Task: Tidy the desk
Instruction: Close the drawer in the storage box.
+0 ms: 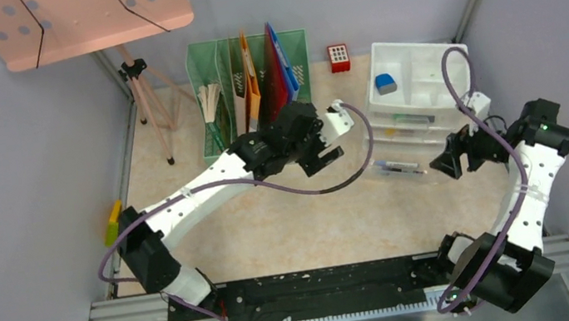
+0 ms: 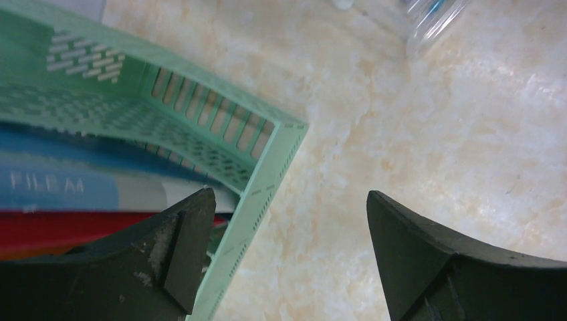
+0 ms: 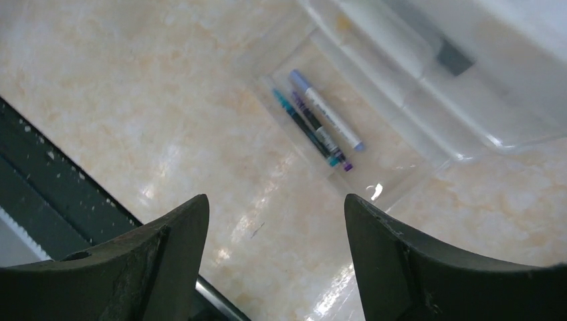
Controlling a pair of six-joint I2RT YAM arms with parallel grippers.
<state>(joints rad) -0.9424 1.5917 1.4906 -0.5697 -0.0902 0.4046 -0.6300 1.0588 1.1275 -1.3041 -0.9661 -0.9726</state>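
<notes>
The table (image 1: 299, 226) is the beige marbled surface that fills the enclosure. Grey walls bound it on the left, far and right sides, and a black rail (image 1: 307, 285) runs along its near edge. The widest bare area lies at near centre, between the two arms. A narrower bare strip lies at far left, around the tripod (image 1: 148, 96) of the pink perforated plate (image 1: 76, 17), which overhangs that corner. Along the far edge stand a green file rack (image 1: 210, 63) with orange, red and blue folders, a small red block (image 1: 339, 58), and a white drawer unit (image 1: 423, 65) with a blue item (image 1: 385, 84) in its top tray. A clear drawer (image 1: 400, 166) juts from the unit toward the near side and contains pens (image 3: 314, 124). The left jaws stand wide apart and hold nothing, just beside the rack's near right corner. In the left wrist view, one finger (image 2: 180, 247) overlaps that corner and the other is over bare table. The right jaws are likewise spread wide and empty, over bare table close to the clear drawer. The left arm (image 1: 208, 179) hides part of the rack's near end. A yellow-green object (image 1: 113, 222) at the left wall is too small to identify. The blue folder's label (image 2: 47, 182) is cut off.
</notes>
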